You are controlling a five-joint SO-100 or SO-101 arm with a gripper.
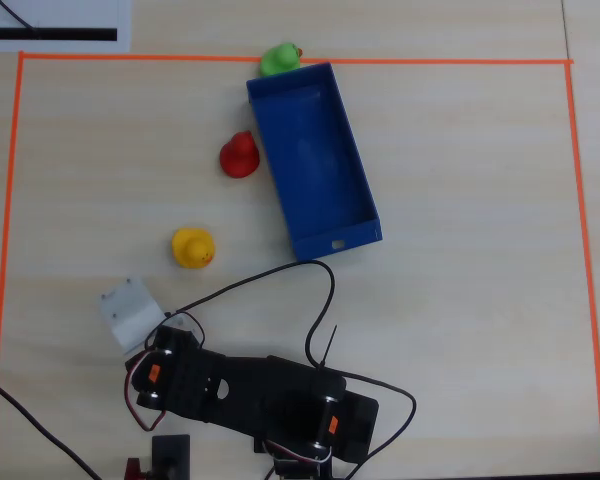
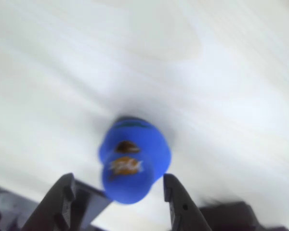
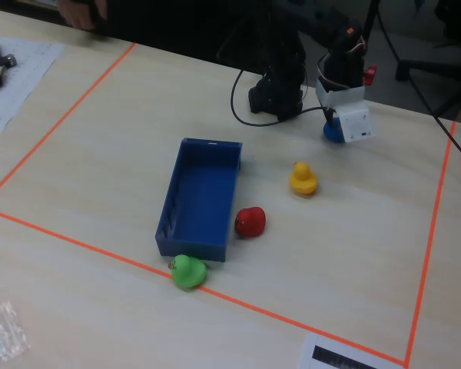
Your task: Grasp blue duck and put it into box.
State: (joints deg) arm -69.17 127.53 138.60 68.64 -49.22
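Note:
The blue duck (image 2: 132, 159) rests on the pale table, its lower part between my two dark fingers in the wrist view. My gripper (image 2: 118, 185) is open, with a clear gap on the duck's left side. In the fixed view a bit of the blue duck (image 3: 334, 132) peeks out under the white gripper (image 3: 347, 123). From overhead the gripper (image 1: 130, 312) covers the duck. The dark-blue box (image 1: 335, 243) lies slanted at the upper middle, well away from the gripper, and its inside is bare. The box (image 3: 192, 250) also shows in the fixed view.
A yellow duck (image 1: 193, 247) sits between gripper and box. A red duck (image 1: 240, 155) stands beside the box's left wall, and a green duck (image 1: 279, 58) is at its far end on the orange tape line (image 1: 10, 200). Black cables (image 1: 325, 290) loop near the arm base (image 1: 270, 400).

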